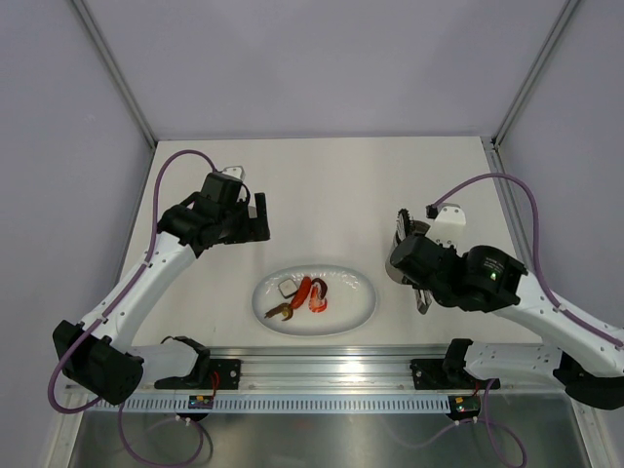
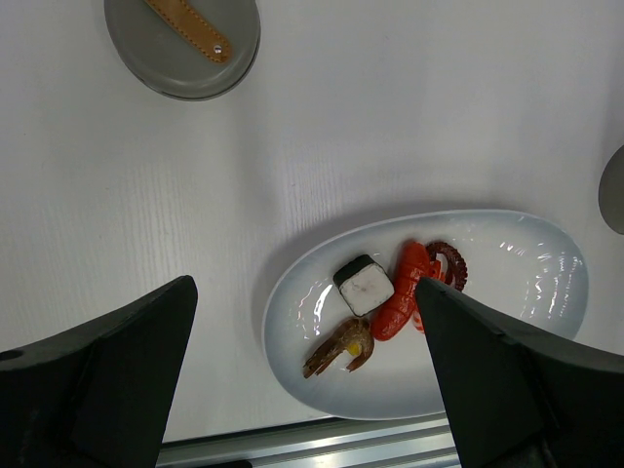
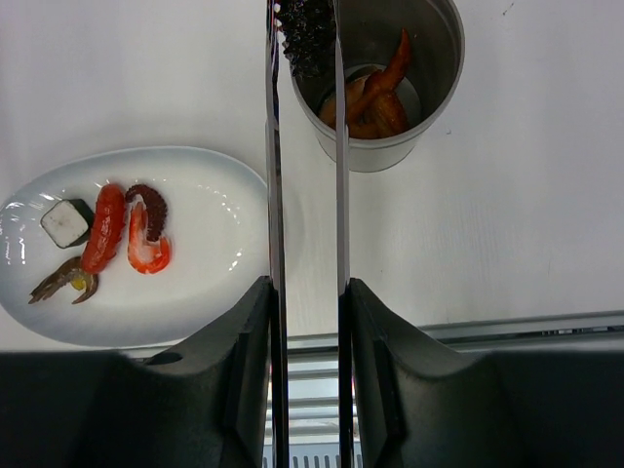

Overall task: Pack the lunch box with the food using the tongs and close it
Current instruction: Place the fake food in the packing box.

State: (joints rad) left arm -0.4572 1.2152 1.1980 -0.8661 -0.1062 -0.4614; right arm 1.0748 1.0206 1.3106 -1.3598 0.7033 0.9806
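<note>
My right gripper (image 3: 308, 288) is shut on the silver tongs (image 3: 276, 175), squeezing both arms. The tongs' tips pinch a dark ridged piece (image 3: 307, 34) over the far left rim of the grey lunch box (image 3: 429, 107), which holds orange pieces (image 3: 370, 97). More food lies on the white plate (image 3: 214, 283): a white square (image 3: 66, 221), a red sausage (image 3: 102, 239), a dark tentacle (image 3: 151, 205), an orange shrimp (image 3: 146, 252) and a brown shrimp (image 3: 63, 283). My left gripper (image 2: 304, 285) hangs open and empty above the plate's left edge (image 2: 283, 322). The grey lid (image 2: 182, 58) with its tan handle (image 2: 190, 27) lies on the table beyond it.
A metal rail (image 1: 331, 375) runs along the near table edge, just in front of the plate (image 1: 356, 312). In the top view the right arm covers most of the lunch box (image 1: 402, 230), and the tongs' rear end (image 1: 421, 300) sticks out below the wrist. Grey walls enclose the table.
</note>
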